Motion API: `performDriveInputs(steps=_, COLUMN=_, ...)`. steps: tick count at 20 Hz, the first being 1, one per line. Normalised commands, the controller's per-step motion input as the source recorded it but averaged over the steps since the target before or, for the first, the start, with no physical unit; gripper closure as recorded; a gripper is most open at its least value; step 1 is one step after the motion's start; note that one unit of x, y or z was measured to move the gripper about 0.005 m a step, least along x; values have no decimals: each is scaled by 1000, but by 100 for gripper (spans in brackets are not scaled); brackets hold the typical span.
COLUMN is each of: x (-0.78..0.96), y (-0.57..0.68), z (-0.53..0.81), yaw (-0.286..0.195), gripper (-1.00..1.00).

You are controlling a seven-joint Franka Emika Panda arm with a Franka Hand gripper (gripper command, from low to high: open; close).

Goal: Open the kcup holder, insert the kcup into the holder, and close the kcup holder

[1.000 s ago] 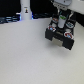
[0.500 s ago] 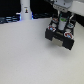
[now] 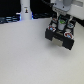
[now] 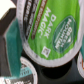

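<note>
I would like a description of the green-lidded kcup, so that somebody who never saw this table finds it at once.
Look first for the kcup holder, the black boxy unit standing on the white table toward the exterior view's right. Directly above its open tray hangs the robot's tool, and the kcup sits at its tip. Its lid is bright green with "Dark Magic" printed in white, while a pod in the tray shows red.
</note>
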Motion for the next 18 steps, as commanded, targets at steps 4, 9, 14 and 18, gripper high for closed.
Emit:
performDriveInputs(steps=4, x=26, y=116, z=-120, yaw=35, gripper=100)
performDriveInputs(steps=9, x=33, y=119, z=24, yaw=54, gripper=-100)
performDriveInputs(steps=14, x=74, y=44, z=220, yaw=75, gripper=-100)
performDriveInputs(steps=18, x=117, y=-36, z=342, yaw=94, gripper=-100)
